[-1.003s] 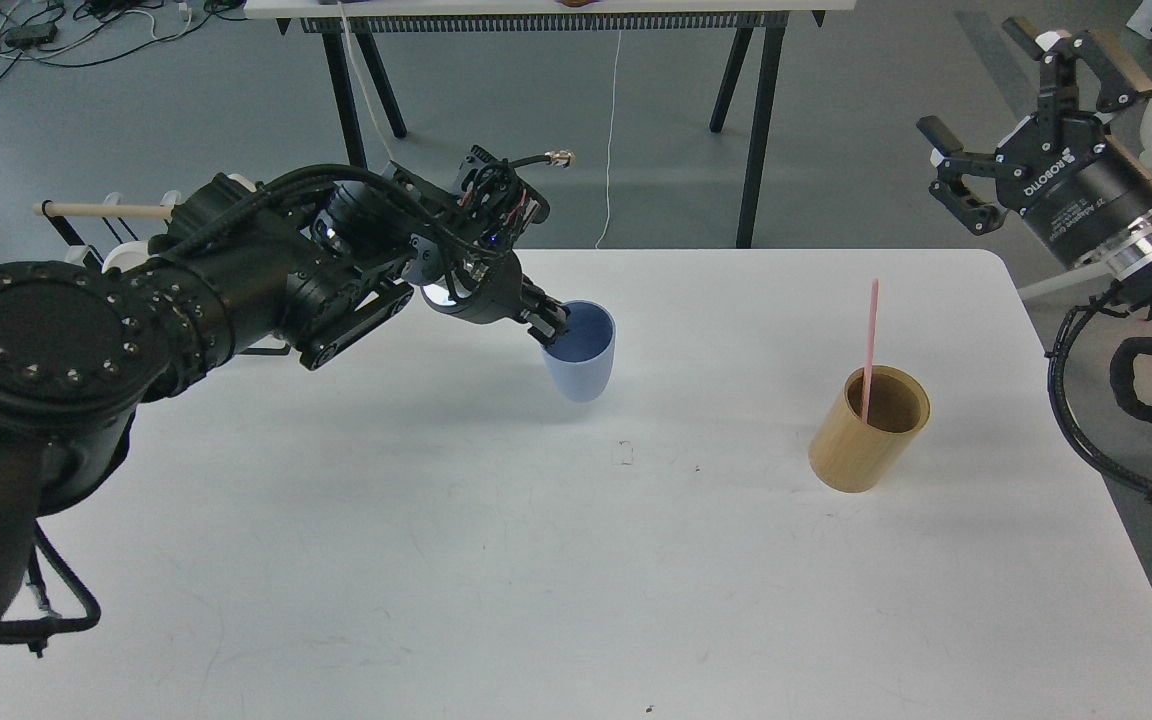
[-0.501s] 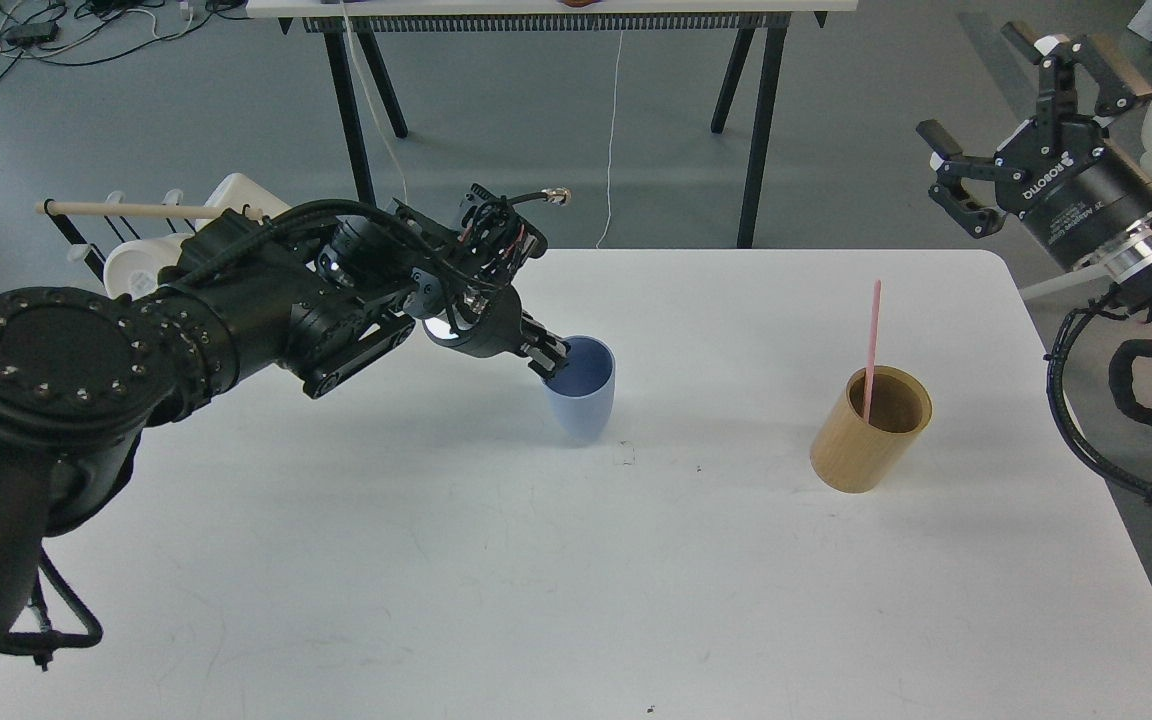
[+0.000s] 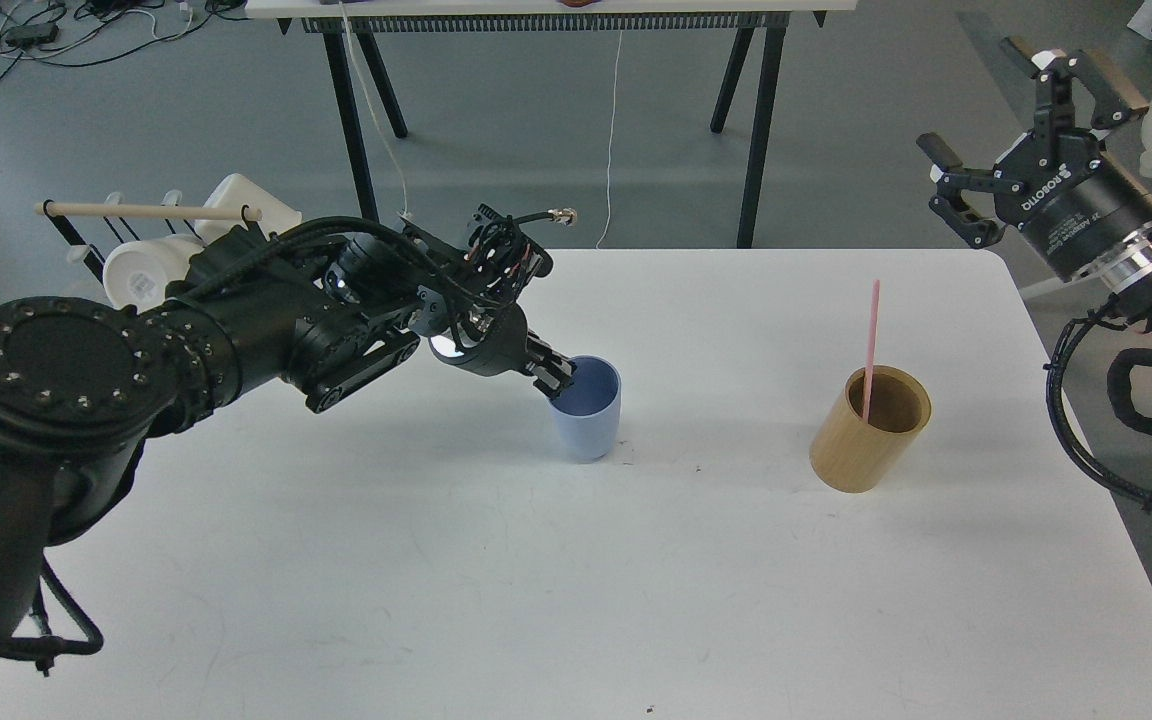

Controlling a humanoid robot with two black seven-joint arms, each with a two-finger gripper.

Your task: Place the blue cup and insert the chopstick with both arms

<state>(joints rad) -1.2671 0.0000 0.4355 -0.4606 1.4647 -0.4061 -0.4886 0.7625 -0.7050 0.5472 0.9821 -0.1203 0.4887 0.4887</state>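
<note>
The blue cup [image 3: 588, 425] stands upright near the middle of the white table [image 3: 576, 600], its base on or just above the surface. My left gripper [image 3: 558, 378] is shut on the cup's left rim, one finger inside. The pink chopstick [image 3: 870, 338] stands tilted in a tan wooden cylinder holder [image 3: 868, 430] to the right. My right gripper [image 3: 1001, 130] is open and empty, raised off the table's far right corner.
A rack with a pale wooden dowel [image 3: 146, 211] and white mugs [image 3: 141, 275] stands at the far left behind my left arm. A black-legged table [image 3: 556, 20] stands on the grey floor beyond.
My left gripper has lowered the blue cup and moved it slightly toward me and right. The right gripper has shifted slightly.
</note>
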